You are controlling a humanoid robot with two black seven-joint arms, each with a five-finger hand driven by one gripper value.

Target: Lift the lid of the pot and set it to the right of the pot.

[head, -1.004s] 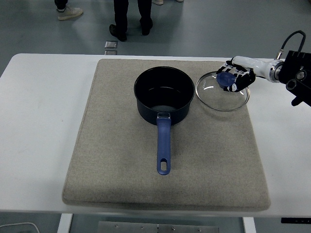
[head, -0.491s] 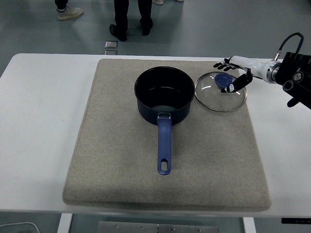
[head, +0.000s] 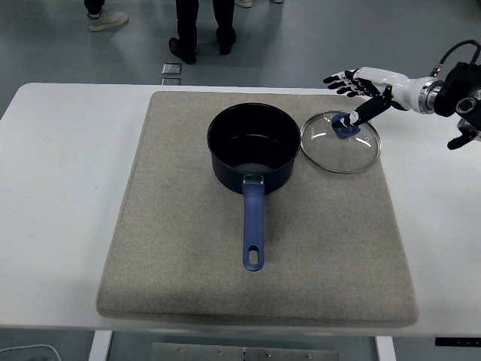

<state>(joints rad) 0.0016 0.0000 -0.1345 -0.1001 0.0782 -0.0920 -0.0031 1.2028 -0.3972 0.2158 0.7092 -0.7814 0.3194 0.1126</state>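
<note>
A dark blue pot (head: 253,149) with a long blue handle (head: 253,228) stands open on the grey mat (head: 188,248). The glass lid (head: 340,141) with a blue knob (head: 346,128) lies flat on the mat just right of the pot. My right hand (head: 352,92) hovers above and behind the lid, fingers spread, holding nothing. Its thumb (head: 367,111) points down toward the knob. The left arm is out of view.
The mat covers most of the white table (head: 60,188). People's legs (head: 201,26) stand on the floor beyond the table's far edge. A small square object (head: 172,71) lies on the floor there.
My right hand let go of the lid's knob, opened its fingers and rose up and back. The lid settled flat on the mat to the right of the pot.
</note>
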